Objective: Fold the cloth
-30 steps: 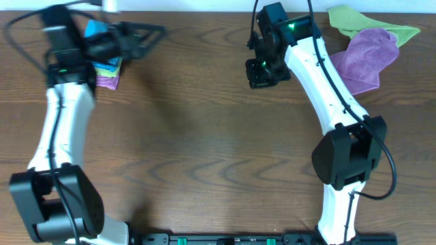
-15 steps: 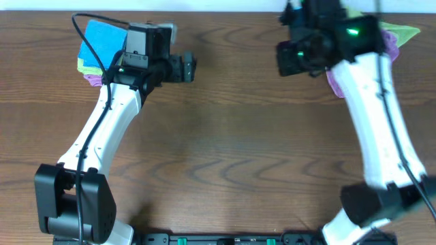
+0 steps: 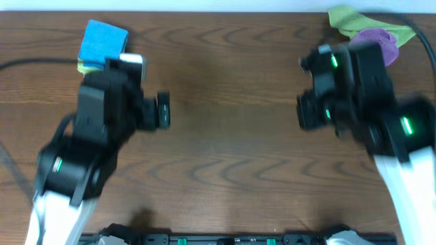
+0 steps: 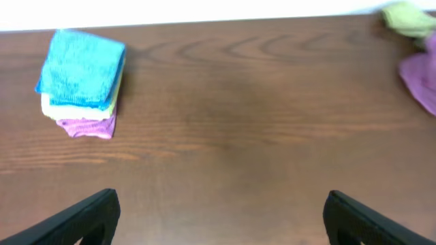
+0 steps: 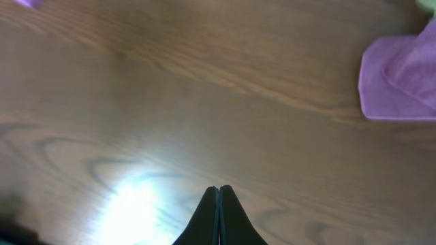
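Observation:
A stack of folded cloths with a blue one on top (image 3: 102,42) lies at the far left of the table; in the left wrist view (image 4: 82,69) it shows blue over yellow-green over pink. An unfolded purple cloth (image 3: 379,37) and a green cloth (image 3: 347,18) lie at the far right; the purple one shows in the right wrist view (image 5: 398,71) and the left wrist view (image 4: 421,78). My left gripper (image 4: 218,211) is open and empty, raised above the table. My right gripper (image 5: 218,194) is shut and empty, also raised.
The brown wooden table (image 3: 225,88) lies between the two piles. Both arms hang high over its left and right halves, near the camera. A bright light reflection (image 5: 133,204) sits on the wood by the right fingers.
Both arms have pulled back from the far edge toward the front and the right one has risen toward the camera. The left arm left the folded stack; the right arm left the far middle of the table.

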{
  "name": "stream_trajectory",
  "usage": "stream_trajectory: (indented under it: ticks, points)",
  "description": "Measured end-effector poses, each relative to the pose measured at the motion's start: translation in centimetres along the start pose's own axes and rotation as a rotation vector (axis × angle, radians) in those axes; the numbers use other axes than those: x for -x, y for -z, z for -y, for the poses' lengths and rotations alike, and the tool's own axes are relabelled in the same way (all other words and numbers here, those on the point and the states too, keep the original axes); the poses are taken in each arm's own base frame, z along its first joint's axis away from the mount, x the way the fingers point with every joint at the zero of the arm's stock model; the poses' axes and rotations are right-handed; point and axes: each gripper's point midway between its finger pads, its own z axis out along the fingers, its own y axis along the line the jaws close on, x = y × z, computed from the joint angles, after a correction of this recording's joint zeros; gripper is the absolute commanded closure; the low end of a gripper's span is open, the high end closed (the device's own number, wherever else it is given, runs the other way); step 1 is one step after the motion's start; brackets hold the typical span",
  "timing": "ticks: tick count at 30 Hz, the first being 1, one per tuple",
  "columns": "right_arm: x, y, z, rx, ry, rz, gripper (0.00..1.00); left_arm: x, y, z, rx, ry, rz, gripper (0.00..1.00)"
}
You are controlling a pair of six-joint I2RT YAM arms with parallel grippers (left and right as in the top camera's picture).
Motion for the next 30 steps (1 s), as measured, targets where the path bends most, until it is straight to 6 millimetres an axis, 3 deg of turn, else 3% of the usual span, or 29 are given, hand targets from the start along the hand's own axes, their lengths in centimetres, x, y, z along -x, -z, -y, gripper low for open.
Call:
stream_trajectory:
  ticks: [4,6,11,12,13,14,15,18,30]
  points:
    - [-3.2,3.9,-1.0,0.039,0.022,0.147,0.98,-1.4,3.9,1.6,-0.035,-0.074,0.059,0.04]
    - [-5.6,5.5,-0.9,0.048,0.019,0.215,0.99,-3.4,5.2,1.7,-0.038,-0.102,0.066,0.04]
    - [-11.3,6.0,-0.1,0.046,0.007,0.288,0.98,-8.5,5.5,0.9,-0.037,-0.106,0.051,0.04]
    - [-12.4,5.5,0.1,0.045,0.004,0.284,0.91,-9.4,5.1,0.7,-0.034,-0.099,0.040,0.04]
    - [-13.2,5.1,0.2,0.045,-0.003,0.279,0.71,-10.5,4.6,0.4,-0.026,-0.092,0.027,0.04]
    - [-14.0,4.6,0.3,0.045,-0.004,0.272,0.39,-11.3,4.2,0.3,-0.020,-0.084,0.018,0.05]
    - [-14.6,4.2,0.4,0.041,-0.003,0.266,0.01,-12.0,3.7,0.1,-0.013,-0.077,0.005,0.05]
    - [-15.4,3.4,0.5,0.041,-0.005,0.250,0.01,-13.1,2.9,-0.1,-0.001,-0.060,-0.021,0.05]
    - [-15.5,3.2,0.5,0.043,-0.035,0.242,0.01,-13.0,2.8,0.0,-0.002,-0.034,-0.018,0.05]
